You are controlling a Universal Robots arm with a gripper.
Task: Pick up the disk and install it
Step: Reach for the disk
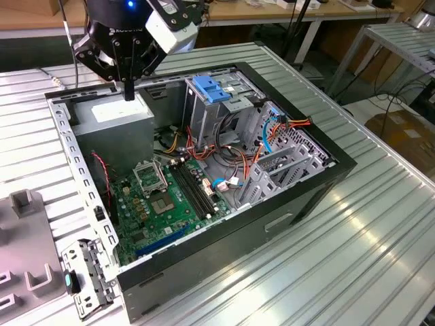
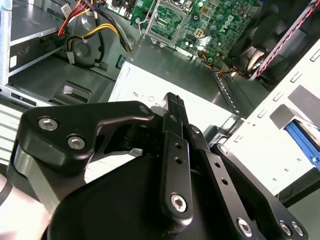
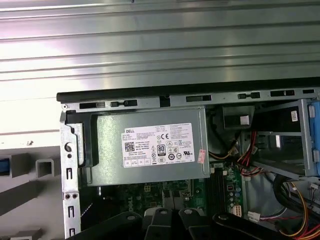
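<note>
Exterior view: gripper [image 1: 129,92] hangs over the power supply [image 1: 112,115] inside the open computer case [image 1: 299,197], fingers pressed together, nothing held. Disk [image 2: 302,136] sits outside the case at the grey fixture [image 3: 45,167]. Its bright blue frame edge shows in the second wrist view; long axis can't be told. White printed label [image 3: 158,145] on the supply.

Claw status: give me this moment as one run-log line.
claw: shut, holding nothing | position: over power supply at back corner of computer case | case: side open, motherboard exposed
</note>
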